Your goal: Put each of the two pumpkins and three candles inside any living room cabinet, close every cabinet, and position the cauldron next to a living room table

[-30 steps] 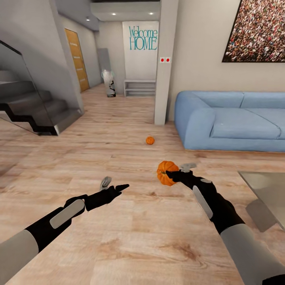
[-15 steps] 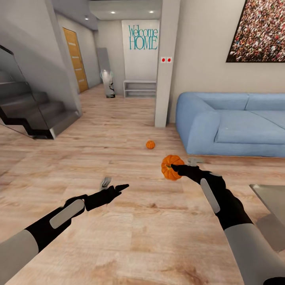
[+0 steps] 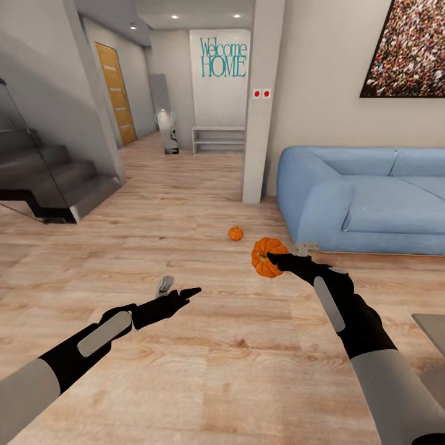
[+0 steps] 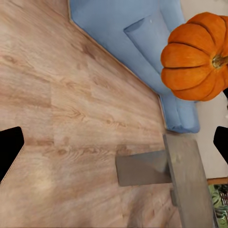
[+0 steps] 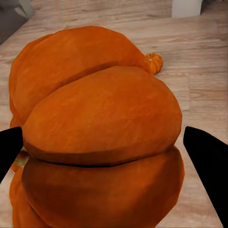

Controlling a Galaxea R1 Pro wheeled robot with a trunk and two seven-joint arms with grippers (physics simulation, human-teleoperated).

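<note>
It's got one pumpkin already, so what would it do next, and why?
Probably carry it off to find the cabinet. The right pincer holds one pumpkin above the wooden floor, and the left pincer is open, so it might first fetch the second pumpkin ahead.

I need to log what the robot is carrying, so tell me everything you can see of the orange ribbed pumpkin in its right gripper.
The orange ribbed pumpkin is bright, rounded and deeply lobed, with a short brownish stem. Its skin looks matte. It is held off the wooden floor, between the black fingers of the right gripper, tipped so the stem points sideways. The fingers sit at either side of it in the right wrist view.
</note>
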